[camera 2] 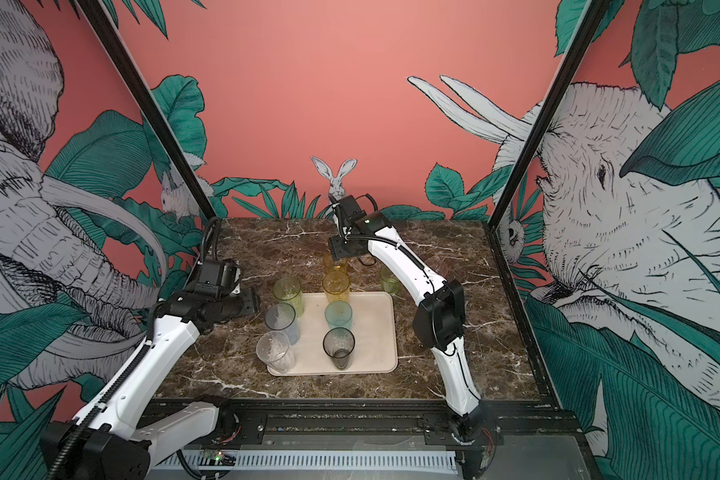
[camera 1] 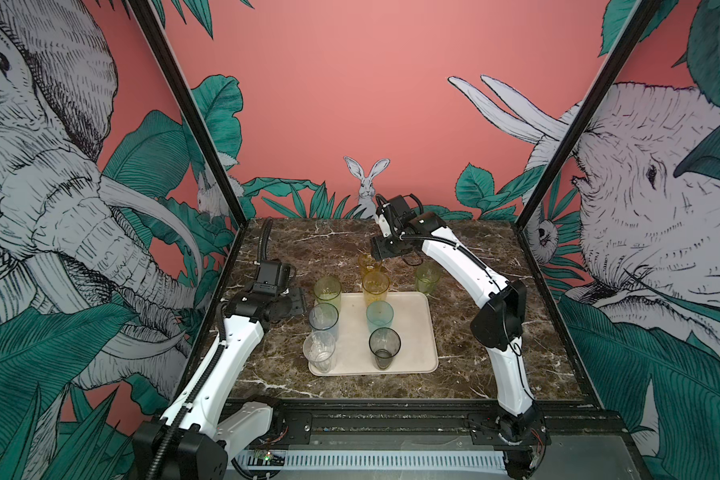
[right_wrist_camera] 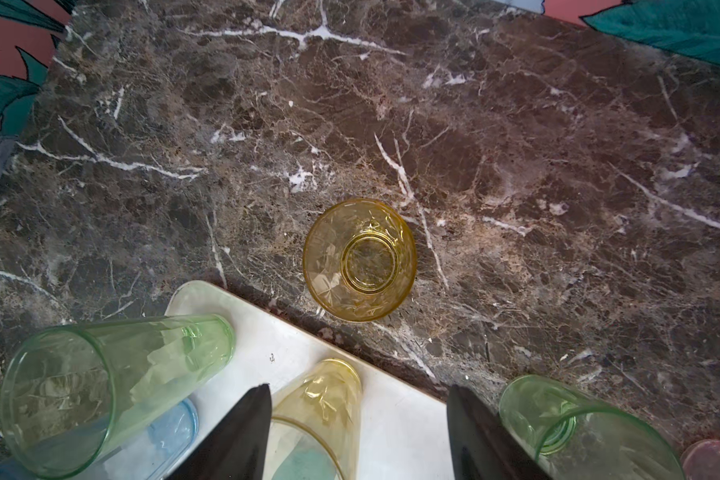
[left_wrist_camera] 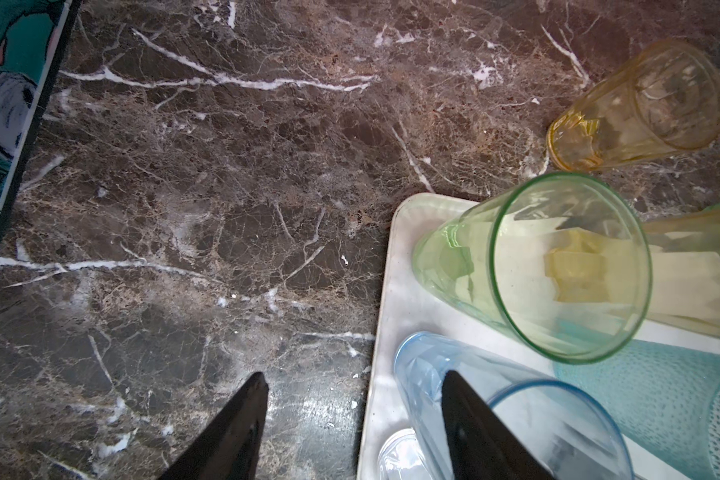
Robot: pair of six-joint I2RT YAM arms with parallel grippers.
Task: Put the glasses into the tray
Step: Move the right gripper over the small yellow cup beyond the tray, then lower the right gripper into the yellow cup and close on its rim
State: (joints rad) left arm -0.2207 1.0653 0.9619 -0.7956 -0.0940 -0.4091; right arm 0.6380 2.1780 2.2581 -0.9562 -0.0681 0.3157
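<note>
The cream tray [camera 1: 412, 332] carries several upright glasses: a yellow-green one [camera 1: 327, 293], a pale blue one [camera 1: 324, 320], a clear one [camera 1: 319, 351], a tall amber one [camera 1: 376, 287], a teal one [camera 1: 379, 316] and a smoky grey one [camera 1: 385, 348]. On the marble behind the tray stand a short amber glass [right_wrist_camera: 359, 259] and a short green glass [camera 1: 427, 278]. A pink glass [right_wrist_camera: 711, 459] shows only at the frame edge. My right gripper [camera 1: 381, 249] hangs open and empty above the short amber glass. My left gripper [camera 1: 295, 300] is open and empty, just left of the yellow-green glass.
Black frame posts and printed walls close in the marble table [camera 1: 474, 374] on the left, right and back. The right arm's elbow [camera 1: 499, 316] stands beside the tray's right rim. Bare marble lies in front of the tray and to its right.
</note>
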